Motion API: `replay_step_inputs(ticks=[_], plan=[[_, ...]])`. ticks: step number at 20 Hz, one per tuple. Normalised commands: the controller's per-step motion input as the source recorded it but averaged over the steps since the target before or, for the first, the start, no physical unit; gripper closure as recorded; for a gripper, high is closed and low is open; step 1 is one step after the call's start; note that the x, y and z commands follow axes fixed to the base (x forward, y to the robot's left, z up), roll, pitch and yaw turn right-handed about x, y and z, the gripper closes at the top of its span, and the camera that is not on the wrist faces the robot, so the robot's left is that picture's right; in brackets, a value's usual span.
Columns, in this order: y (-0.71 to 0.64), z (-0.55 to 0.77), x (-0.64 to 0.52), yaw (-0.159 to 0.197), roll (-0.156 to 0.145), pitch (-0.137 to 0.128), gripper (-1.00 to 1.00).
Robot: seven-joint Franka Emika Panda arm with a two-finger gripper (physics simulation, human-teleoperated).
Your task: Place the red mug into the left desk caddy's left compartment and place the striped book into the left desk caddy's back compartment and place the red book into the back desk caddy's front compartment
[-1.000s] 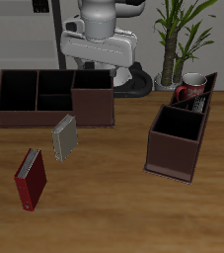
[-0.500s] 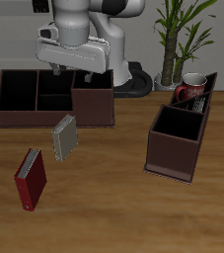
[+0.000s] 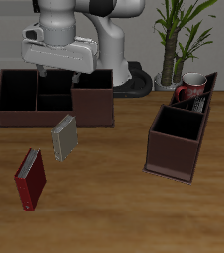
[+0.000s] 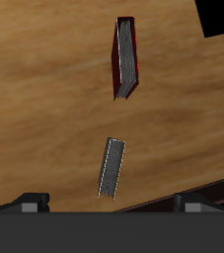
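The red mug (image 3: 190, 89) sits inside the left desk caddy (image 3: 175, 148), the narrow angled one, handle toward the table's middle. A thin dark striped book (image 3: 210, 83) stands in the slot just in front of the mug. The red book (image 3: 30, 178) stands near the table's front edge, seen from above in the wrist view (image 4: 126, 59). My gripper (image 3: 57, 69) hangs open above the back desk caddy (image 3: 92, 117), holding nothing. In the wrist view its fingers (image 4: 30, 203) stand wide apart.
A plain grey book (image 3: 64, 136) (image 4: 111, 166) stands between the red book and the back desk caddy. A potted plant (image 3: 180, 35) rises behind the left desk caddy. The back caddy's three sections look empty.
The arm has swung sideways along the back desk caddy, away from the plant, carrying the open gripper with it. Books, mug and caddies have not moved.
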Motion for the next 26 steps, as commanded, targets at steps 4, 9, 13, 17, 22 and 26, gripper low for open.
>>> replay_step_inputs(ticks=[4,9,13,17,22,26], plan=[[-0.26,-0.04,0.42,0.040,0.014,0.049,-1.00],[-0.01,-0.22,0.68,0.045,-0.017,0.028,-1.00],[0.03,-0.14,0.87,-0.007,0.053,-0.009,-1.00],[-0.07,-0.06,0.60,0.026,-0.036,-0.046,-1.00],[0.06,-0.04,0.39,0.037,0.019,-0.034,-1.00],[0.03,0.01,0.41,0.014,-0.003,-0.024,-1.00]])
